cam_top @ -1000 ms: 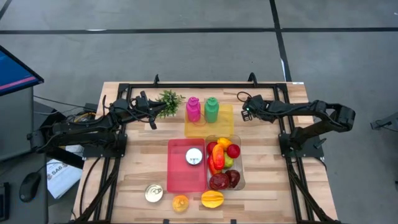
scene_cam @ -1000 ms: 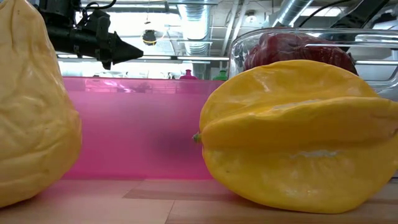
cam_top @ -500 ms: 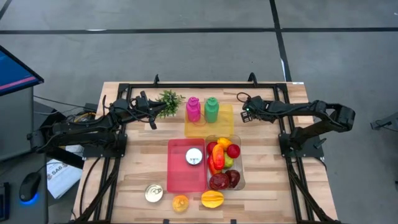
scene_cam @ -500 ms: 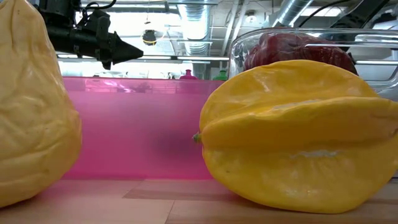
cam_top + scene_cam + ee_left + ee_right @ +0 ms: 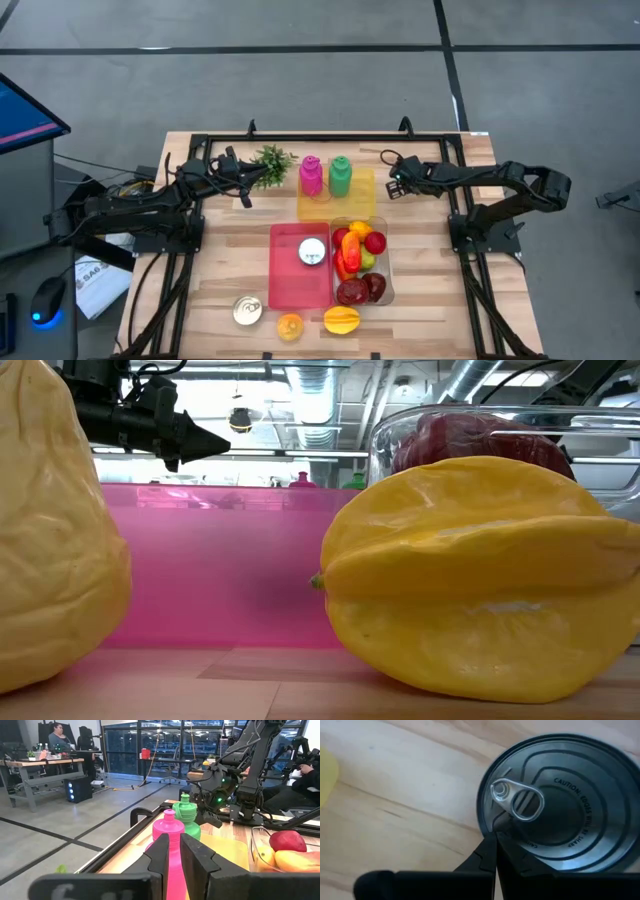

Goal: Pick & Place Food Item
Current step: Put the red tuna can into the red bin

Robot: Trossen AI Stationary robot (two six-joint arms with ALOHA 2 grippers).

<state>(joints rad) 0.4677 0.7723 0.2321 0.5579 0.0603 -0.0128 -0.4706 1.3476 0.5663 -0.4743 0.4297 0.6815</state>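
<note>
Overhead, the left gripper (image 5: 243, 190) sat at about ten o'clock on the table (image 5: 430, 300), just beside a small plant (image 5: 272, 160), and the right gripper (image 5: 392, 183) at about two o'clock, just off the edge of a yellow tray (image 5: 362, 205) holding a pink bottle (image 5: 311, 176) and a green bottle (image 5: 341, 176). Nearer the middle, a pink tray (image 5: 285, 280) carried a tin (image 5: 312, 252), with a clear tub (image 5: 388, 290) of mixed fruit touching its three o'clock side. A loose tin (image 5: 247, 310), an orange fruit (image 5: 290, 326) and a starfruit (image 5: 341, 320) lay along the six o'clock edge. From table height, the starfruit and the orange fruit filled the foreground, and the left gripper hung high behind them, pinched to a point and empty. Through the left wrist camera, its fingers (image 5: 194, 857) stood almost together with nothing held, aimed at the pink bottle. Through the right wrist camera, the fingers were fully closed and empty, directly above a pull-tab can (image 5: 560, 800) standing on bare wood. That can seemed the likely item to pick. If the closed fingers dropped from there, they would probably strike the lid or shove the can against the yellow tray instead of gripping it. They needed to spread past its rim first.
</note>
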